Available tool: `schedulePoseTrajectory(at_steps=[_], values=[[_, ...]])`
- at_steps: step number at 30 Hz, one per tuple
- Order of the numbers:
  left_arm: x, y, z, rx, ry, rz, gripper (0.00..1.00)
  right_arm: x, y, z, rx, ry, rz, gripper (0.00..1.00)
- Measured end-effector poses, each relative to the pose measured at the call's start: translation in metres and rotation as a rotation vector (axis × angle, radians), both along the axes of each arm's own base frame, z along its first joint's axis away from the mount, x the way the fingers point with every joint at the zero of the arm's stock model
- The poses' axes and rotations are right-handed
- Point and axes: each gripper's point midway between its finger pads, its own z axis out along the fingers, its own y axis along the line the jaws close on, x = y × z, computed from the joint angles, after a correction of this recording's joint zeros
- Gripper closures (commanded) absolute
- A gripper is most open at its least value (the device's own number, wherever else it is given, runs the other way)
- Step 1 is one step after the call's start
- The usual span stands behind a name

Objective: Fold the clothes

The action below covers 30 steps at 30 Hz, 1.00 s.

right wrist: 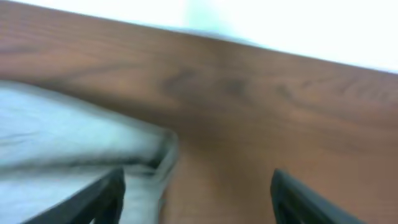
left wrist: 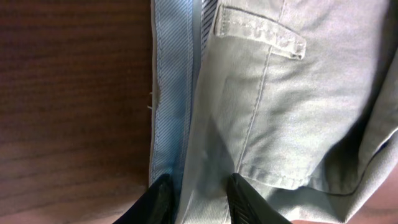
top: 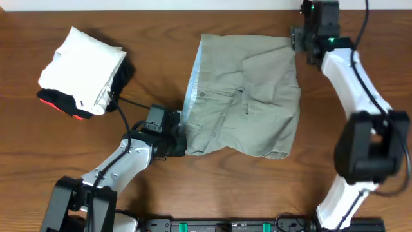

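The table is dark reddish-brown wood, and its grain runs in long streaks from the left edge to the right edge. Beyond the far edge lies a narrow pale strip; whether it is wall or floor cannot be told. In the right wrist view that band is bright, blurred white above the wood. Along the near edge sits a black rail with small green fittings. The light is soft and even, throwing only short, dull shadows. In the left wrist view the wood is dark at the top and paler brown lower down.
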Motion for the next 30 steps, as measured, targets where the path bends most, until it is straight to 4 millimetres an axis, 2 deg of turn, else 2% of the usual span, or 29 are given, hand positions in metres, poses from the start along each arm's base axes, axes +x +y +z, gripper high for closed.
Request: schedulePoseTrajectory(at_steps=[1,5,6,8,10,12,15,17,19,24,27,30], values=[[0.0,0.0,0.0,0.0,-0.001,0.0,0.68,-0.014,0.01,0.015,0.033,0.016,0.022,0.4],[0.001,0.0,0.0,0.002,-0.003,0.001,0.67,-0.066,0.055,0.068,0.147,0.05,0.097,0.41],[0.001,0.0,0.0,0.002,-0.003,0.001,0.68,-0.08,0.068,0.077,0.17,0.069,0.116,0.41],[0.001,0.0,0.0,0.001,-0.003,0.005,0.67,-0.102,0.093,0.081,0.203,0.116,0.15,0.41],[0.001,0.0,0.0,0.0,-0.002,0.01,0.67,-0.123,0.118,0.071,0.225,0.195,0.175,0.41],[0.001,0.0,0.0,-0.001,0.0,0.016,0.67,-0.134,0.137,0.057,0.236,0.258,0.189,0.42],[0.001,0.0,0.0,-0.003,0.002,0.023,0.67,-0.14,0.166,0.032,0.239,0.324,0.211,0.45],[0.001,0.0,0.0,-0.004,0.002,0.023,0.57,-0.141,0.183,0.011,0.217,0.363,0.22,0.44],[0.002,-0.002,0.002,-0.01,0.0,0.024,0.56,-0.14,0.193,-0.009,0.17,0.386,0.216,0.44],[0.002,-0.002,0.002,-0.014,0.002,0.025,0.55,-0.14,0.204,-0.056,0.032,0.433,0.195,0.43],[0.002,-0.003,0.002,-0.015,0.002,0.024,0.55,-0.139,0.199,-0.077,-0.032,0.458,0.172,0.42],[0.002,-0.003,0.002,-0.017,0.002,0.024,0.55,-0.137,0.191,-0.09,-0.086,0.468,0.144,0.41]])
